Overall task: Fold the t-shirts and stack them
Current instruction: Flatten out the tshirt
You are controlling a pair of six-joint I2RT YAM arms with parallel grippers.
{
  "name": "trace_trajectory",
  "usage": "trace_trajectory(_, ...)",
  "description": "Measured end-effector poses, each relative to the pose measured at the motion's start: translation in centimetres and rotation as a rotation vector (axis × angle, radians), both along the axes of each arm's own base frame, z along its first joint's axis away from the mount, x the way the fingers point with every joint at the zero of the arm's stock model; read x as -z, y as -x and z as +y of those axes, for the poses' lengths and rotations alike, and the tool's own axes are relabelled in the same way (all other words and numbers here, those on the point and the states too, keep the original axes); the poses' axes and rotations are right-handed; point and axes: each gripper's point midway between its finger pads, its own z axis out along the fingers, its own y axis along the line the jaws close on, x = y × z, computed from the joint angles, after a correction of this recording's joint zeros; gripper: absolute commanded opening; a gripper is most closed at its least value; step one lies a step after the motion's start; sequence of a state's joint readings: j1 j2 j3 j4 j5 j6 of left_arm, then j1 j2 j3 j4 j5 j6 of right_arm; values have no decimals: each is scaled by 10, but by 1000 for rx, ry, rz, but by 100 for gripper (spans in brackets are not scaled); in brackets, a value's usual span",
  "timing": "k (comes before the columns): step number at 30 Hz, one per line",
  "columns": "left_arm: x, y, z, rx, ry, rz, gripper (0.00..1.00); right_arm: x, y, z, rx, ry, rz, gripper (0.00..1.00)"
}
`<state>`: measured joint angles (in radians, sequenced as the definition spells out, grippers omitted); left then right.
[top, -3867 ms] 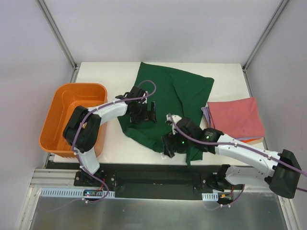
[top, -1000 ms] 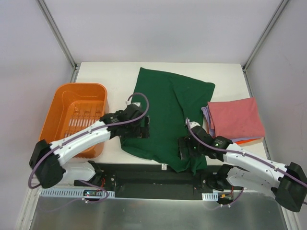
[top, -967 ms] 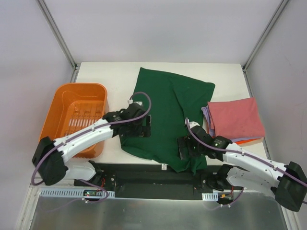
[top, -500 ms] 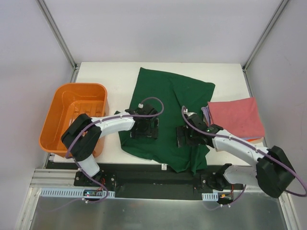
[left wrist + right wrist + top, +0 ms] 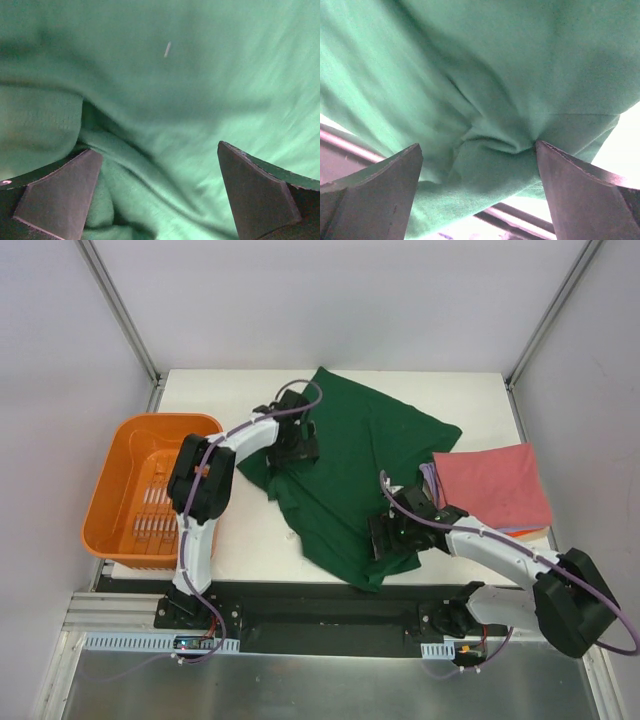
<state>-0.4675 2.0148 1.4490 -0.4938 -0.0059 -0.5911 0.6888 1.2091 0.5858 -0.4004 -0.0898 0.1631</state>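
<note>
Overhead view looking bright, even, sharp; soft shadows falling close under arms on white surface (image 5: pixel 210 390). Wrist views running soft: green t-shirt (image 5: pixel 200 75) smearing, weave blurring. Dark fingers (image 5: pixel 370 190) losing detail. Backlight blowing out right wrist view's lower-right corner.

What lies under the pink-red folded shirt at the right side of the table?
A lavender shirt shows as a thin edge along the left of the pink-red shirt, and an orange sliver peeks out at its near edge. The rest of both is covered.
</note>
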Motion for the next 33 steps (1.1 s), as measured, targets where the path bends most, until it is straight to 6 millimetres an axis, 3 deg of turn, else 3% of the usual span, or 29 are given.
trace_trajectory(2,-3,-47,-9,10,5,-48,99,-2,11,4,-42,-33,6,97)
trace_trajectory(6,-8,-110,-25,41,21,-140,99,-8,40,19,-176,-82,14,97)
trace_trajectory(9,-10,-125,-30,75,11,-171,99,-16,63,26,-277,-102,15,97)
trace_trajectory(15,-13,-121,-25,113,-17,-165,99,-32,80,23,-354,-117,-44,96)
trace_trajectory(18,-26,-113,-22,123,-21,-172,99,-42,73,19,-335,-127,-112,96)
trace_trajectory(22,-71,-91,-17,129,-27,-223,99,-60,58,11,-275,-149,-239,96)
trace_trajectory(25,-113,-64,-26,161,-14,-295,99,-76,47,6,-209,-180,-333,96)
trace_trajectory(28,-136,-27,-44,216,13,-337,99,-85,41,2,-156,-214,-387,96)
trace_trajectory(30,-137,4,-57,261,42,-336,99,-85,40,-2,-124,-229,-409,96)
trace_trajectory(33,-113,54,-79,340,122,-269,99,-83,38,-6,-93,-230,-420,96)
